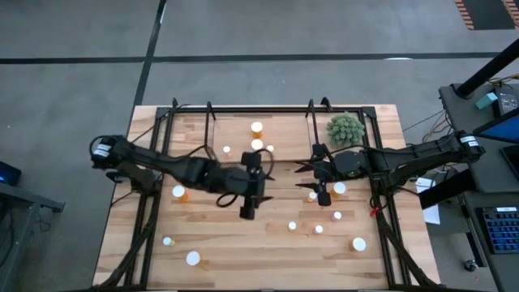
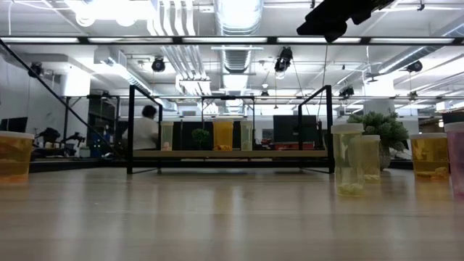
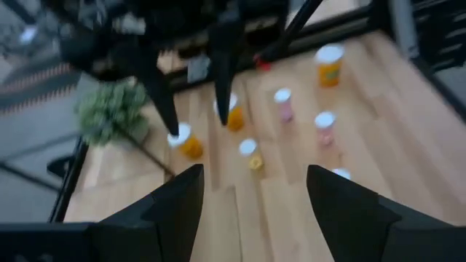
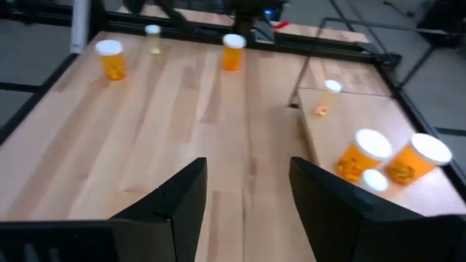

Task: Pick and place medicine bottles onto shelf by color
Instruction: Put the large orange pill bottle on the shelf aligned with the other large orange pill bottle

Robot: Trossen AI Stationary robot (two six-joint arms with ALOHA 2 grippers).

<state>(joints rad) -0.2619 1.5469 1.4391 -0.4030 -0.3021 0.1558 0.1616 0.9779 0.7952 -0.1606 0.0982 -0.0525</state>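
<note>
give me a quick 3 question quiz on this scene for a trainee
1. True or false: the left gripper is holding a medicine bottle.
2. Which thing stands at the table's far right corner in the high view? A) green spiky plant B) blue bin C) red cup
3. Fill in: the bottles already on the shelf have ____ caps.

Key
1. False. Its fingers are open and empty above the table, and so are the right gripper's.
2. A
3. White, as on the orange bottles seen in the right wrist view.
</note>
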